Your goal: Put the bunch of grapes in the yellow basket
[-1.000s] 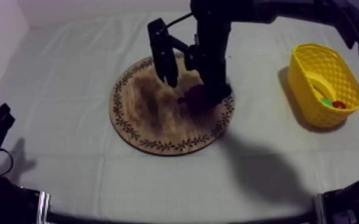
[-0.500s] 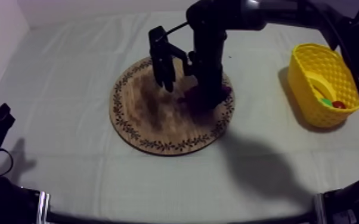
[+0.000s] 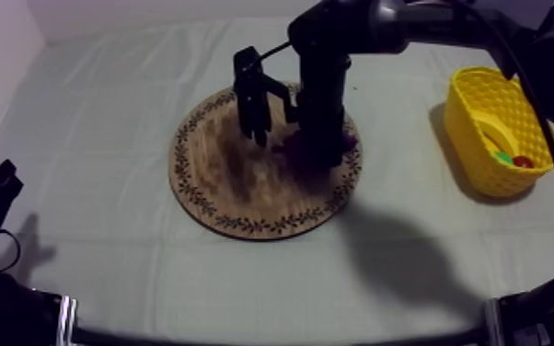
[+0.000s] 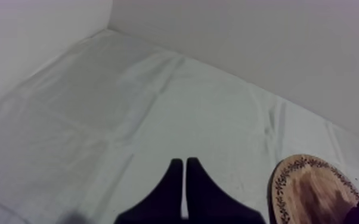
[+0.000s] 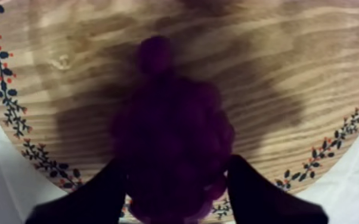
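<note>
The left pincer [image 4: 185,162] sits low at the near left edge of the counter [image 3: 106,138], its two fingers pressed together in a narrow wedge with nothing between them. Its own camera looks past them over bare cloth to the near rim of the board [image 4: 313,190].

Mid-counter, the right arm reaches in from the upper right, bends at the elbow and stands almost upright over the right half of the board. From above, the arm covers most of the grapes [image 5: 173,131]; just a dark purple patch shows beside its lower end. The right wrist view gives what the top view hides: the bunch lies on the wood near the rim, and the right pincer [image 5: 176,159] is closing round its near end, one black finger at each side. That view also shows the rim pattern plainly, dark leafy sprigs with small red dots.

Farther off, at the right side of the counter and well apart from the board, stands the basket [image 3: 469,138]. The top view looks into it: a small red fruit [image 3: 523,162] lies beside something green and something yellow, too small to tell.
</note>
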{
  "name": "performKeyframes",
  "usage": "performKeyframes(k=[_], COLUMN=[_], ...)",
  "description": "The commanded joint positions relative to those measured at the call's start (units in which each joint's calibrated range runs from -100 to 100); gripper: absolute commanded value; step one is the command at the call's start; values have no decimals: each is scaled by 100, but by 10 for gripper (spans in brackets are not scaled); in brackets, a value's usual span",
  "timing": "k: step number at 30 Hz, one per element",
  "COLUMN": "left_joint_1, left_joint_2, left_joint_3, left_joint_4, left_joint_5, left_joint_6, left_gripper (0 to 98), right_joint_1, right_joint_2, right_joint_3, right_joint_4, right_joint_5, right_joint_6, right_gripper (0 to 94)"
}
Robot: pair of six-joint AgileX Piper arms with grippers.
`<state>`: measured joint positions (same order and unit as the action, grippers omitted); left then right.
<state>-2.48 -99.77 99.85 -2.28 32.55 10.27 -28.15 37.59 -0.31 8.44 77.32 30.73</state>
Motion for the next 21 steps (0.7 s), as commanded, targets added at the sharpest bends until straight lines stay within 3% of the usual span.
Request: performKeyframes(k=[1,10,21], left_joint_1=[-1,-1,-1], left_joint_2=[3,3,3], left_joint_3=[4,4,4], left_joint_4=[1,1,1], left_joint_5=[3,3,3], left_joint_6=[1,1,1], left_gripper=[0,0,0], right_joint_1=[-1,23,104], right_joint_2=[-9,-323,-1379], right_joint_3=[20,-39,-710], right_joint_4=[-6,29,-6], right_joint_5=[-34,-20,468], right_joint_6=[-20,-56,184], right_gripper=[360,320,329])
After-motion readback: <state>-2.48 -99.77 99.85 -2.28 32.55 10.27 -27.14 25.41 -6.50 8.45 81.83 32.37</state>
